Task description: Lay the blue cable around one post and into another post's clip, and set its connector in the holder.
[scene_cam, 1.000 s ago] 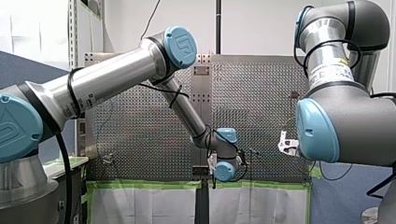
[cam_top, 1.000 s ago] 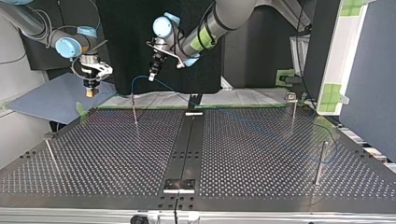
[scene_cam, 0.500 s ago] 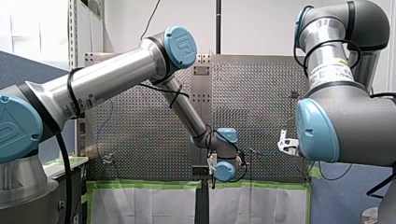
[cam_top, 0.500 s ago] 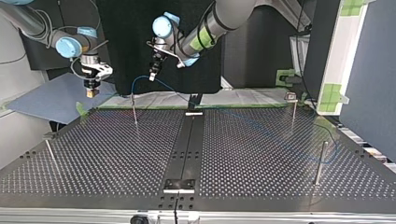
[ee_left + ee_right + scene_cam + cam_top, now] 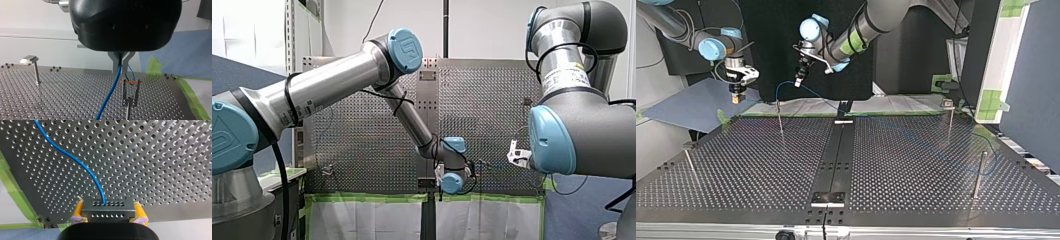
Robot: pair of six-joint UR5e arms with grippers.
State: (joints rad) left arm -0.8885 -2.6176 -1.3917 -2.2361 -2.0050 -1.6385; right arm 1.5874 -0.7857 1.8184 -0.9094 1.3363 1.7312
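My left gripper hangs above the board with its metal fingers shut on the blue cable. Just ahead of and below it stands a forked clip post with an orange band. In the top view my left gripper hovers over the far edge, close to that thin post. From there the cable runs across the board to the post at the view's right. My right gripper has its yellow pads shut on the dark connector block at the cable's end. It hangs at the top view's far left.
Two more posts stand on the perforated board, one with a flat top and one at the near left. A black strip with small plates runs down the middle. Green tape marks the board's edge.
My right gripper with the connector has shifted slightly toward the top view's right. My left gripper and the cable loop have barely moved.
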